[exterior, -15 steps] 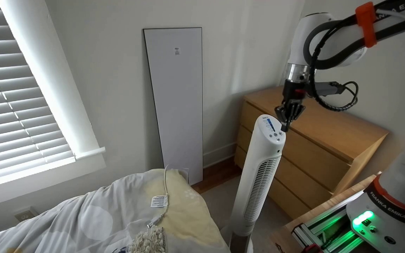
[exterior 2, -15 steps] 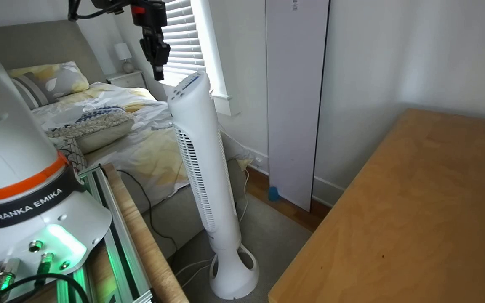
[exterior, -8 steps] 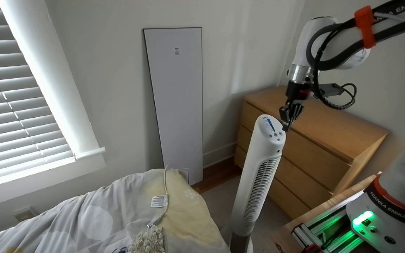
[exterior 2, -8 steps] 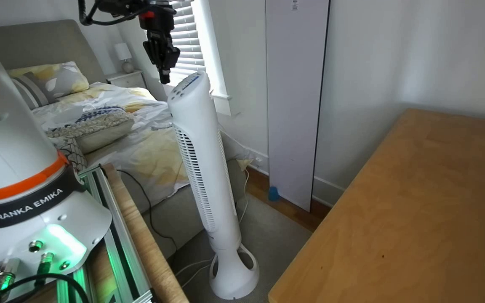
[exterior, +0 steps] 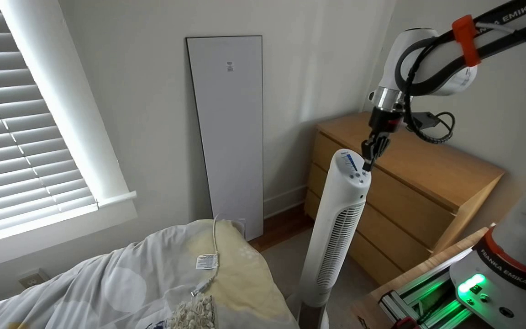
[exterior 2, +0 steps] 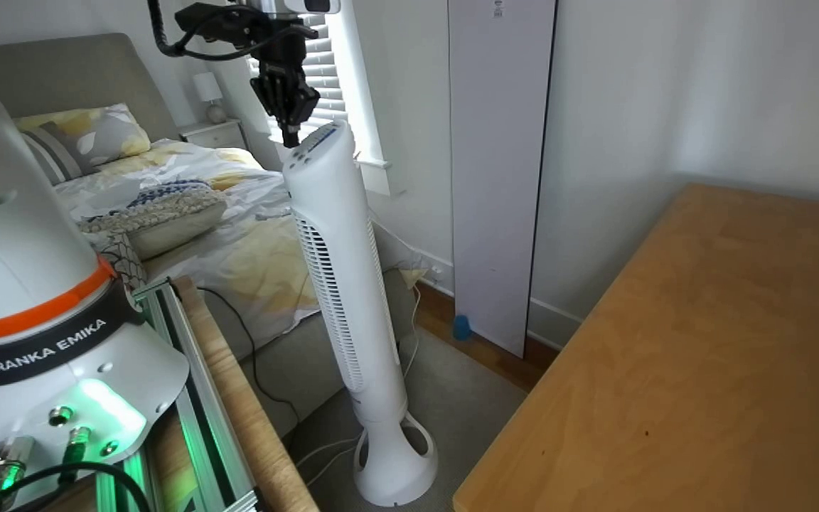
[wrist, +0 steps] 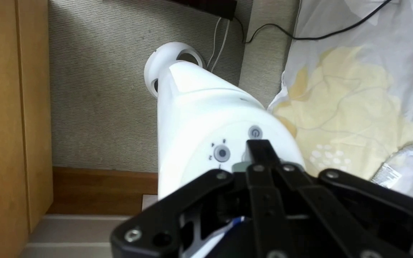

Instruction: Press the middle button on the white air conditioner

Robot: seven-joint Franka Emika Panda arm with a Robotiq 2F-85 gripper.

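Observation:
The white air conditioner [exterior: 334, 224] is a slim tower standing on the floor, also seen in an exterior view [exterior 2: 345, 284]. Its slanted top face carries several small grey buttons. In the wrist view the tower [wrist: 199, 118] shows a power button [wrist: 255, 133] and a timer button [wrist: 222, 153]. Another button is mostly hidden behind my fingertips. My gripper [exterior: 367, 166] is shut and empty, pointing down at the button end of the top face. It also shows in an exterior view [exterior 2: 290, 139] and the wrist view [wrist: 259, 144]. I cannot tell whether the tips touch.
A wooden dresser [exterior: 409, 178] stands beside the tower. A bed [exterior: 249, 274] lies on the tower's other side. A flat white panel [exterior: 231, 119] leans on the wall. The arm's base is mounted on a wooden table edge [exterior 2: 246, 405].
The shut gripper has moved lower and closer over the tower's top face, shifting right and down in an exterior view. The tower has not moved.

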